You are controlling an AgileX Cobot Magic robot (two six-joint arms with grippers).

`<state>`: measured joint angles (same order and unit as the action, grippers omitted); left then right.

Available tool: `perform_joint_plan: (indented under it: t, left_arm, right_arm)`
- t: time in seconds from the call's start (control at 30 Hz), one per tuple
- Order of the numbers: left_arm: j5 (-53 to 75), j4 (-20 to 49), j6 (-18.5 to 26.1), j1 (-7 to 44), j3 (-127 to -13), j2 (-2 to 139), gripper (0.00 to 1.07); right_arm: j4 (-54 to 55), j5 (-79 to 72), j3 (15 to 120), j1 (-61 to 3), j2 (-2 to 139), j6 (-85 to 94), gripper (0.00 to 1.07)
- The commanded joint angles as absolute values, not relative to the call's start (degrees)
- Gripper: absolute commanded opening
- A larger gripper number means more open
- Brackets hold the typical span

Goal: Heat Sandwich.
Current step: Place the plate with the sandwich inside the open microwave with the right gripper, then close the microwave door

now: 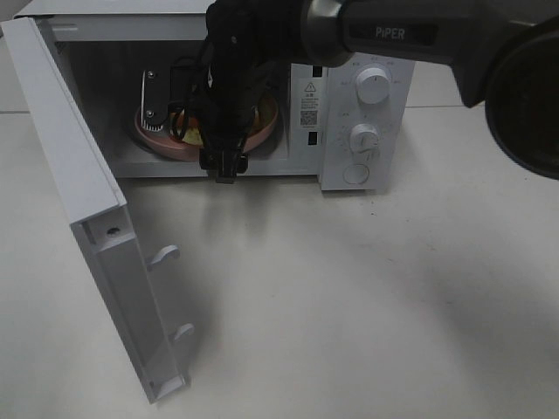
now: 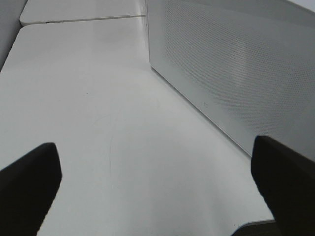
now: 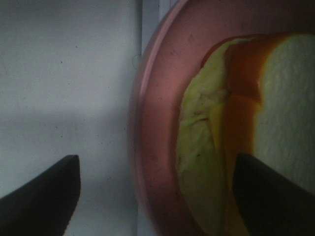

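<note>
Exterior high view: right arm reaches into the open microwave (image 1: 362, 105), where the sandwich (image 3: 290, 98) lies on a pink plate (image 3: 162, 73). Right gripper (image 3: 156, 160) spread wide, straddling the plate rim, one finger over the sandwich, gripping nothing. Left gripper (image 2: 153, 145) wide apart, empty, above the table (image 2: 88, 98) beside a perforated white panel (image 2: 236, 59).
</note>
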<state>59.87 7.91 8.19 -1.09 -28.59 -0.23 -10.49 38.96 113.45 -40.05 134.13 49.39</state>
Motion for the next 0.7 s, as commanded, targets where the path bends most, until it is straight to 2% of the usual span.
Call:
perform_joint_plan:
  t: [0.03,0.7]
  left_arm:
    - [59.07,7.79,8.25,-1.15,-28.48,-1.78,1.03]
    - [59.07,7.79,8.25,-1.15,-28.48,-1.78,1.03]
  right_arm:
    - [-10.71,34.84,109.78,-39.99,131.61,49.10,0.80]
    - [-13.46,23.20,86.80,-39.99,117.69,49.10,0.76]
